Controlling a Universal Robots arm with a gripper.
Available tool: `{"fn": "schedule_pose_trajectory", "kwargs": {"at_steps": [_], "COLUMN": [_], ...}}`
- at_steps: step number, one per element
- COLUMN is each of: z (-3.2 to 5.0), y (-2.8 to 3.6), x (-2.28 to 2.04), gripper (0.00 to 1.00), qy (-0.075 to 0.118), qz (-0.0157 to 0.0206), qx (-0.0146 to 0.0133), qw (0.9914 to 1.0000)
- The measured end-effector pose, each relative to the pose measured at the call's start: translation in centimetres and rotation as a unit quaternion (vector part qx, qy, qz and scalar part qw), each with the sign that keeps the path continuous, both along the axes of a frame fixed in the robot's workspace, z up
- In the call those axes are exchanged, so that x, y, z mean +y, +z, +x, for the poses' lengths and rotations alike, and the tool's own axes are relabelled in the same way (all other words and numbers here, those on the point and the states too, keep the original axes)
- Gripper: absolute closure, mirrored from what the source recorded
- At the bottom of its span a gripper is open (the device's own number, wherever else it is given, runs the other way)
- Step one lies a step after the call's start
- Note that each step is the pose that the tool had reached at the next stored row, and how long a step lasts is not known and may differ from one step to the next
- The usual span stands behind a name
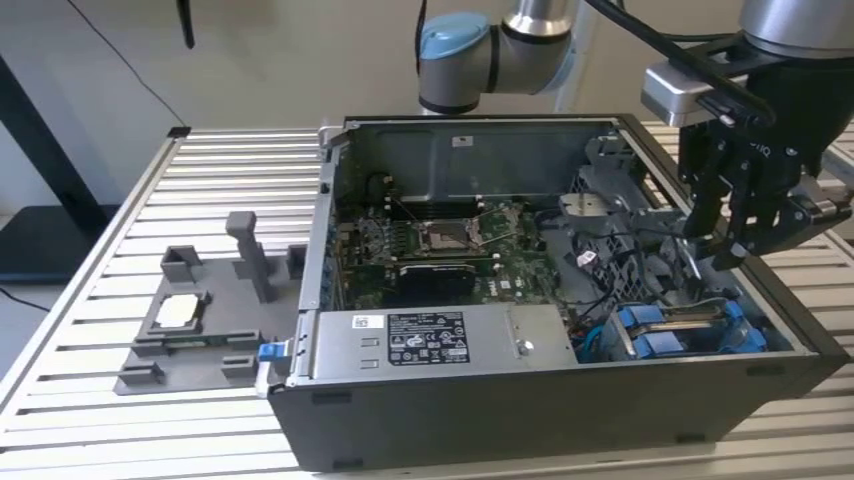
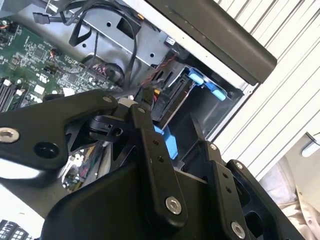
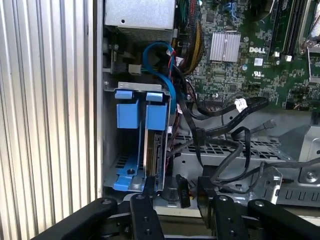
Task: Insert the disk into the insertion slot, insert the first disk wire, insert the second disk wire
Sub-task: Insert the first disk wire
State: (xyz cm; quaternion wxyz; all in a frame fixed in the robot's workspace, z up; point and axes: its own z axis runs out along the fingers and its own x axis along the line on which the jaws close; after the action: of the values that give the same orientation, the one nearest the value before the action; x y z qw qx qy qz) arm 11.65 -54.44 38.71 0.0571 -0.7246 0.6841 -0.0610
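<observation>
Slatted metal table (image 1: 94, 300) carries two things: one grey fixture block (image 1: 200, 330) near its edge on the exterior view's left, and one open computer case (image 1: 534, 400) across its middle. Inside the case sit one green board (image 1: 447, 245), one silver power-supply box (image 1: 427, 340) and, in the corner on the exterior view's right, the insertion slot (image 1: 687, 330). The first wrist view shows two blue tabs (image 3: 123, 94) on the slot, and one disk (image 3: 154, 155) seated in it. Over that corner hangs the tool (image 3: 176, 187), jaws parted, with one black wire plug (image 3: 183, 192) between them, unclamped.
</observation>
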Motion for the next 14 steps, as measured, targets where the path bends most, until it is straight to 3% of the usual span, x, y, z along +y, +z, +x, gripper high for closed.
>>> {"fn": "schedule_pose_trajectory", "kwargs": {"at_steps": [3, 14], "z": [0.02, 0.09], "y": [-0.15, -0.15], "x": [0.00, -0.01], "gripper": [0.53, 0.53], "qy": [0.000, 0.000], "qz": [-0.0004, -0.0010], "qx": [-0.0012, -0.0013], "qw": [1.00000, 1.00000]}}
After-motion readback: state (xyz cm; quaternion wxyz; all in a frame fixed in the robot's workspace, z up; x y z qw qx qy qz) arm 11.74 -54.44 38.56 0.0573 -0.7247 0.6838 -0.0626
